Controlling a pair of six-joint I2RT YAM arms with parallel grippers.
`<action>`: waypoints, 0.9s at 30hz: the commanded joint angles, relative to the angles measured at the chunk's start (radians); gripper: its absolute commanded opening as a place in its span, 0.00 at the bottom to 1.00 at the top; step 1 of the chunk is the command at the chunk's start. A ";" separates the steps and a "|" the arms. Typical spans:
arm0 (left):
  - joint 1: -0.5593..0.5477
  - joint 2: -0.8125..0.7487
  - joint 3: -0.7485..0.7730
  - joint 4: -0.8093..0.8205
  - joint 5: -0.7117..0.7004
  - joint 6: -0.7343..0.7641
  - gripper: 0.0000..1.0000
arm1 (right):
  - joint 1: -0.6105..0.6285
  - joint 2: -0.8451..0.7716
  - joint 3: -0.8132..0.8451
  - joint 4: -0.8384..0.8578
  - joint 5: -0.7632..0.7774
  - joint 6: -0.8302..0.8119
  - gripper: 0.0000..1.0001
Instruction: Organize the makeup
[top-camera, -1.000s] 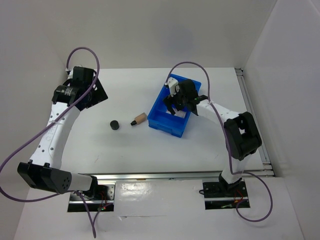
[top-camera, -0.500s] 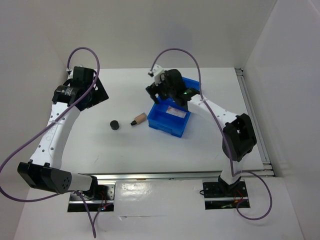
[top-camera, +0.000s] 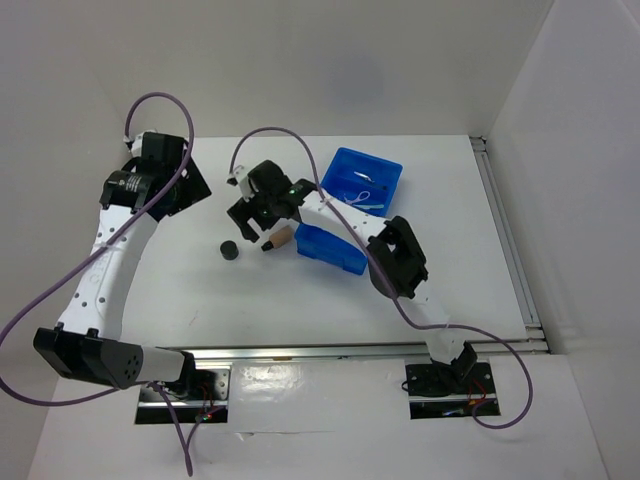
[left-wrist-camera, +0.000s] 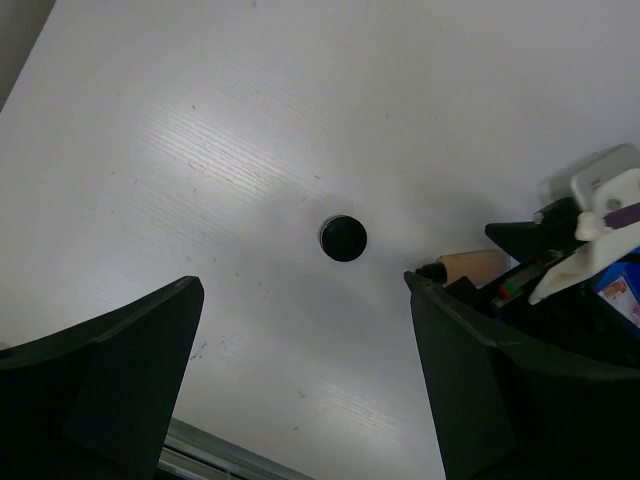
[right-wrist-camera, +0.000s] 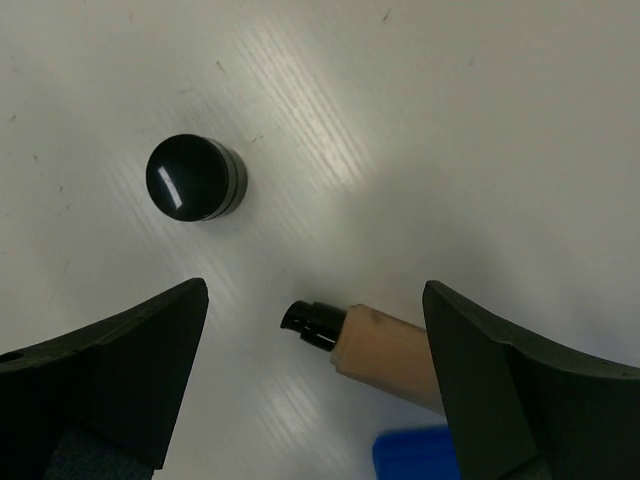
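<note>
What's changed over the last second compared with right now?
The right claw swung left from over the blue tray and now hangs open just above the tan tube, holding nothing. The tube, black pot, tray and open left claw stayed where they were.

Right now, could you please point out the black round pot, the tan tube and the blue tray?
black round pot (right-wrist-camera: 195, 178): right wrist view, on its lid.
tan tube (right-wrist-camera: 390, 352): right wrist view, on its tan body.
blue tray (top-camera: 372, 157): top external view, on its far rim.
</note>
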 joint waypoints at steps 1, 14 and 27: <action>0.007 -0.039 0.058 -0.022 -0.054 -0.026 0.99 | 0.031 -0.009 0.005 -0.001 -0.052 0.027 0.96; 0.007 -0.017 0.092 -0.012 -0.020 -0.026 0.99 | 0.115 0.117 0.017 0.163 -0.093 0.050 1.00; 0.007 -0.026 0.083 -0.012 -0.039 -0.016 0.99 | 0.134 0.212 -0.030 0.337 0.114 0.141 0.98</action>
